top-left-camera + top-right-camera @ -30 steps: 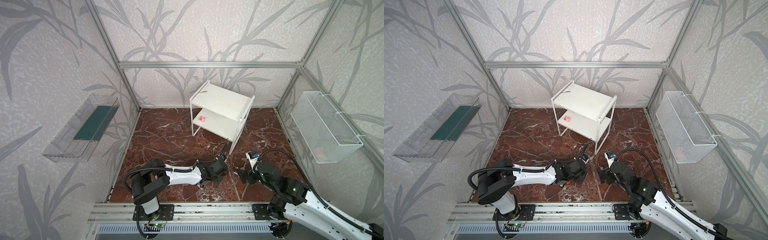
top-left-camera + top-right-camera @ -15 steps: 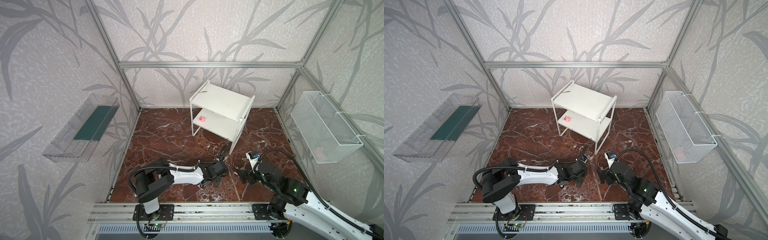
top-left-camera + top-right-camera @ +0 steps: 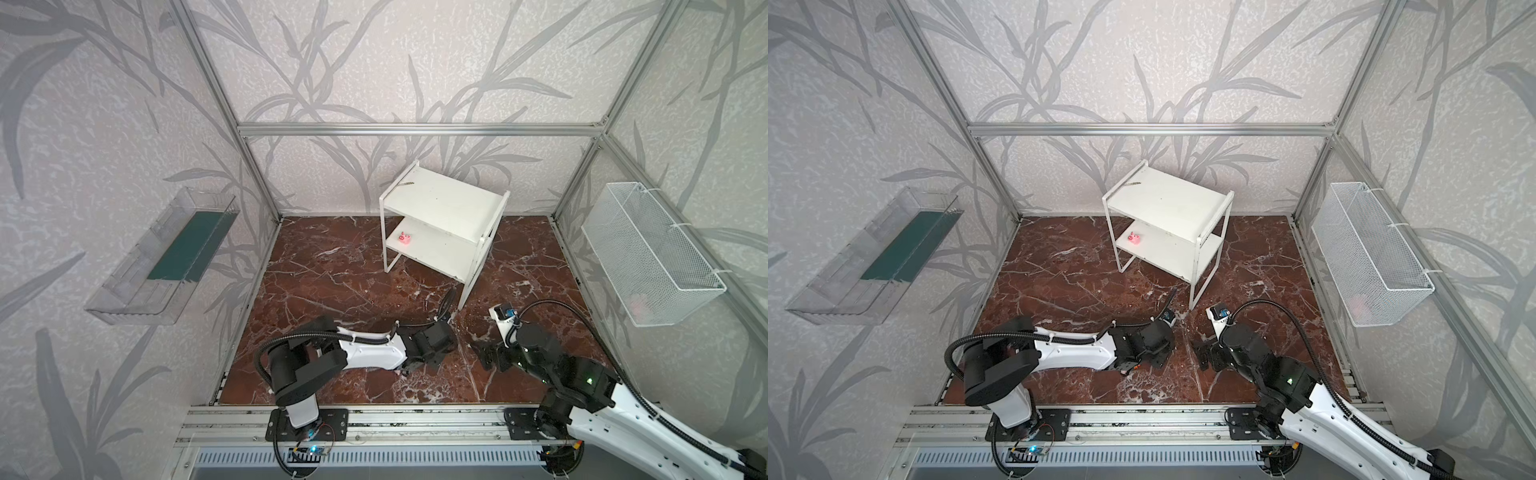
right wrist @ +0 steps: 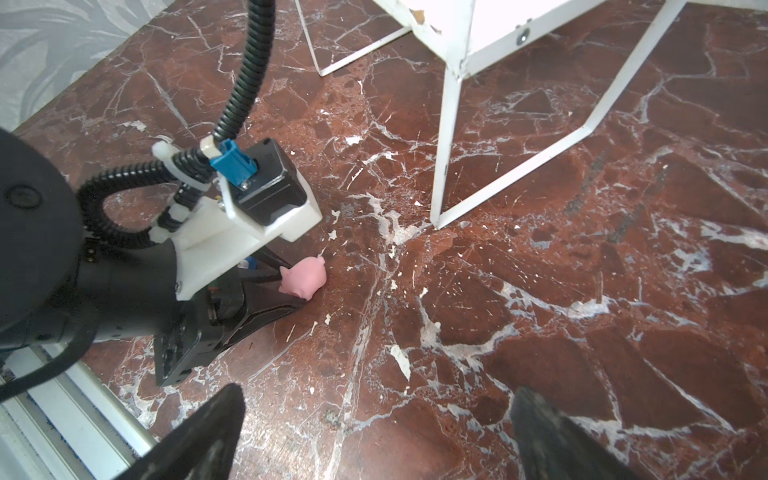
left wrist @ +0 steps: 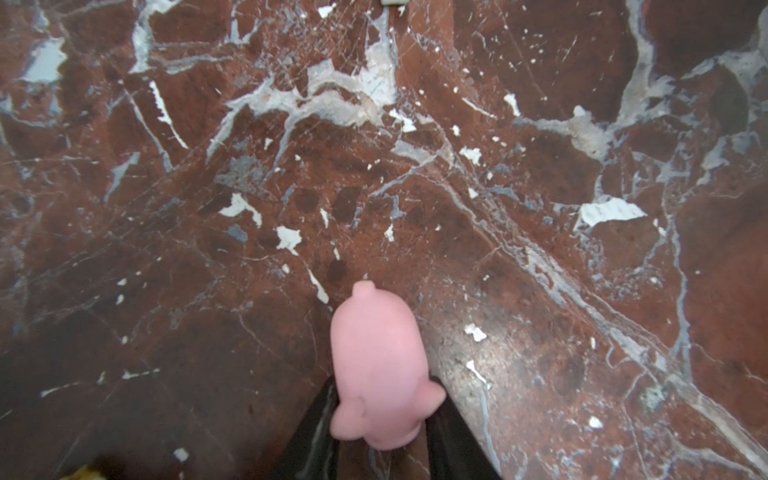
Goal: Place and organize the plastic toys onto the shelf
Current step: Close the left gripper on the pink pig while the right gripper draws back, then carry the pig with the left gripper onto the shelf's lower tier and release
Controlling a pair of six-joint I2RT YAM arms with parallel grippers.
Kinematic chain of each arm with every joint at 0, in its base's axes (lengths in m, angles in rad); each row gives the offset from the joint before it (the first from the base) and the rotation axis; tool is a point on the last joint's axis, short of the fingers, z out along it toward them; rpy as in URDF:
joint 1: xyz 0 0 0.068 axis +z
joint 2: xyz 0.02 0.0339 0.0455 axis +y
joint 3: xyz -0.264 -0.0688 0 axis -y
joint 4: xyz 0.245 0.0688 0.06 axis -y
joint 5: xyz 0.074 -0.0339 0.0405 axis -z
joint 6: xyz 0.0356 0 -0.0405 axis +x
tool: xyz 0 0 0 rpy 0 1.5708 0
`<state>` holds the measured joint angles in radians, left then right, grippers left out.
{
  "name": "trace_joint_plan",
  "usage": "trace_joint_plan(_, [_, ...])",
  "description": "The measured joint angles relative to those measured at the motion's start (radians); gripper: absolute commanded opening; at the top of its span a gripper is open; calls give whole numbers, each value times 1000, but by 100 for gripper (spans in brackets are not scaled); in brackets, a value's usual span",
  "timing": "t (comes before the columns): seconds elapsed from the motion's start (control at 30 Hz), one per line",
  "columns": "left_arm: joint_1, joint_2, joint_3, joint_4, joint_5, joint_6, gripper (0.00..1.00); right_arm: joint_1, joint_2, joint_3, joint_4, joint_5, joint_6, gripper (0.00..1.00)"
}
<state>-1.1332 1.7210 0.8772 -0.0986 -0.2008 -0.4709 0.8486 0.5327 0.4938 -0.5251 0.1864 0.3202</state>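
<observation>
Pink pig (image 5: 376, 361) first, Ana says. Where is it lying?

Ben: On the marble floor (image 3: 332, 282), towards the front and near the front leg (image 4: 442, 145) of the shelf (image 3: 444, 203). The left gripper (image 5: 380, 419) has it. The jaws are drawn in narrow, with a black finger (image 5: 309, 440) against each side of the pig's wide end.

Ana: And the right gripper (image 4: 374, 432)?

Ben: Low over the floor close by, jaws spread full wide, nothing between them.

Ana: So which step is this?

Ben: The pick, I'd judge. The pig rests on the marble, not yet lifted. A second pig (image 3: 404, 237) already sits on the shelf's lower board, and the top board is bare.

Ana: Which way does the held one point?

Ben: Its long axis lies flat, in line with the fingers. The narrow end, with a small nub, points away from the wrist. Whether that nub is tail or snout, the wrist view is too soft for me to tell.

Ana: Next move?

Ben: A straight lift to clear the floor, then a carry round that front leg to a board. Set it down beside the second pig if like goes with like. The grip takes only one end, so the round body could pivot or slip. Go slowly.
</observation>
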Motion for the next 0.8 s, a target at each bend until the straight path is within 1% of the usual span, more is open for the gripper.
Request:
trace_joint_plan(0.27, [1, -97, -3, -11, -46, 54, 30, 0, 5, -5, 33, -21, -19, 100])
trace_joint_plan(0.43, [25, -174, -10, -16, -52, 107, 29, 0, 16, -5, 57, -42, -34, 99])
trace_joint_plan(0.5, [48, -203, -11, -14, -47, 125, 29, 0, 16, -5, 66, -54, -39, 99])
trace_joint_plan(0.7, [161, -303, -49, 45, -11, 184, 28, 0, 16, -7, 94, -71, -60, 100])
trace_joint_plan(0.8, [217, -330, -50, 68, 4, 221, 28, 0, 18, -7, 100, -76, -65, 99])
